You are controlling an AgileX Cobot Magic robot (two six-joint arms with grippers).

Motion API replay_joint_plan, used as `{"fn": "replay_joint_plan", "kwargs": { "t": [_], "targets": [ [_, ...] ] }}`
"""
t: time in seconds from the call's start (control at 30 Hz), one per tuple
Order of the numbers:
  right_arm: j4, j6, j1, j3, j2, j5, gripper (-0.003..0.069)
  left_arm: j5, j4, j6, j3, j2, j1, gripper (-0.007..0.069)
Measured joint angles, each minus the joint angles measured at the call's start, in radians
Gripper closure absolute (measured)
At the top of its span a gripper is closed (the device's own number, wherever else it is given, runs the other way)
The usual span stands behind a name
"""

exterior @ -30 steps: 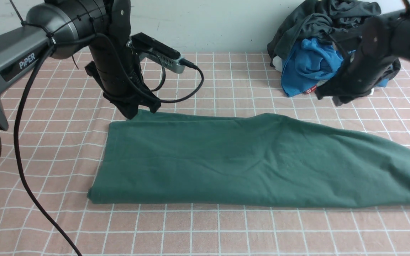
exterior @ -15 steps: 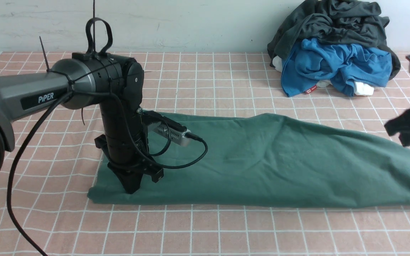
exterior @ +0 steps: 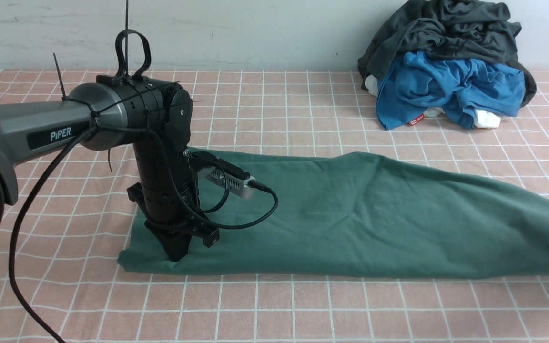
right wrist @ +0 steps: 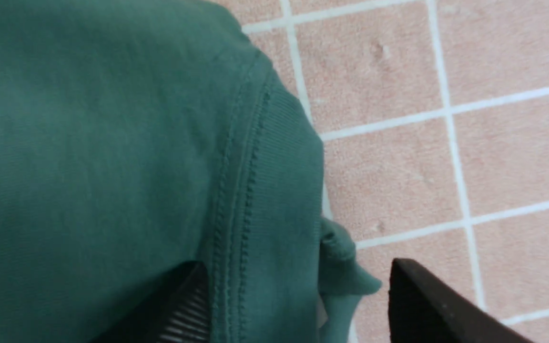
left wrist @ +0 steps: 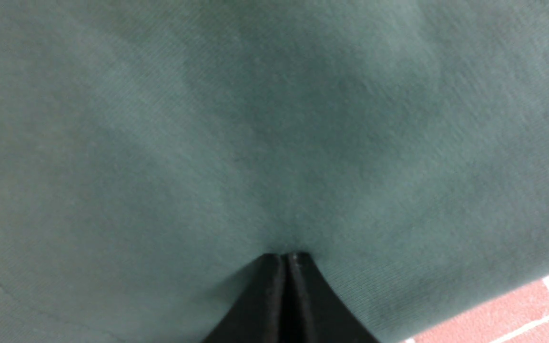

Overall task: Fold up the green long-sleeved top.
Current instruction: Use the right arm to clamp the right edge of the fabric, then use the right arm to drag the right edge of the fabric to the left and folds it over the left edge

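The green long-sleeved top [exterior: 374,219] lies folded into a long flat band across the checked cloth, and it also fills the left wrist view [left wrist: 255,119]. My left gripper [exterior: 177,255] stands upright on its near left corner. Its jaws [left wrist: 286,258] are shut tip to tip and press on the fabric, with nothing pinched between them. My right gripper [right wrist: 298,281] is open at the top's right end. One finger [right wrist: 188,300] rests over the fabric, the other [right wrist: 417,295] over bare cloth, with the ribbed edge [right wrist: 274,190] between them. In the front view only a dark bit of it shows at the right edge.
A heap of clothes sits at the back right against the wall, a dark grey garment [exterior: 446,28] over a bright blue one [exterior: 446,85]. The pink checked tablecloth [exterior: 274,309] covers the table. A black cable [exterior: 26,247] hangs from the left arm.
The left arm has come from the top's far left corner down onto its near left corner. The right arm has dropped from in front of the heap to the top's right end, and its jaws have opened.
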Motion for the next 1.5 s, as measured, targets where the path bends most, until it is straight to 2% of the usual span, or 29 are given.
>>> {"fn": "replay_joint_plan", "kwargs": {
  "t": [0.13,0.27,0.33,0.4,0.43,0.47,0.53,0.57,0.63,0.8,0.9,1.0,1.2,1.3,1.5],
  "targets": [
    [0.026,0.0,0.0,0.0,0.059,-0.014,0.0134,-0.007,0.0,0.0,0.0,0.0,0.0,0.0627],
    [0.04,0.0,0.0,-0.003,0.065,-0.015,0.0149,-0.008,-0.001,0.0,0.0,0.0,0.0,0.0627],
    [0.045,-0.009,0.0,-0.003,0.065,-0.015,0.0193,-0.008,-0.001,0.0,0.0,0.0,0.0,0.0627],
    [0.053,-0.021,0.0,-0.003,0.063,-0.015,0.0272,-0.009,-0.001,0.0,0.0,0.0,0.0,0.0627],
    [0.053,-0.021,0.0,-0.003,0.063,-0.015,0.0281,-0.009,-0.001,0.0,0.0,0.0,0.0,0.0627],
    [0.054,-0.038,0.0,-0.003,0.056,-0.015,0.0392,-0.01,-0.001,0.0,0.0,0.0,0.0,0.0627],
    [0.052,-0.052,0.0,-0.002,0.044,-0.015,0.0466,-0.01,-0.002,0.001,0.0,0.0,0.0,0.0627],
    [0.045,-0.063,0.0,-0.002,0.018,-0.015,0.0573,-0.01,-0.002,0.001,0.0,-0.003,0.0,0.0627],
    [0.031,-0.067,0.0,-0.001,-0.021,-0.016,0.061,-0.012,0.001,0.001,0.001,-0.019,0.0,0.0627],
    [-0.089,0.002,0.0,-0.012,-0.186,-0.005,0.0613,-0.005,0.052,-0.003,0.006,-0.164,0.0,0.0627],
    [-0.095,0.027,0.02,-0.064,-0.269,0.024,0.0613,0.009,0.083,-0.022,0.006,-0.281,0.006,0.0627],
    [-0.059,-0.012,0.103,-0.147,-0.355,0.045,0.0613,0.016,0.09,-0.043,0.006,-0.399,0.015,0.0627],
    [0.046,-0.104,0.414,-0.342,-0.358,0.085,0.0613,0.053,0.084,-0.059,0.007,-0.623,0.02,0.0627],
    [0.06,-0.108,0.614,-0.434,-0.26,0.107,0.0613,0.075,0.061,-0.062,0.007,-0.715,0.02,0.0627],
    [0.073,-0.078,0.85,-0.55,0.011,0.105,0.0613,0.09,0.029,-0.063,0.01,-0.87,0.02,0.0627]
  ]
}}
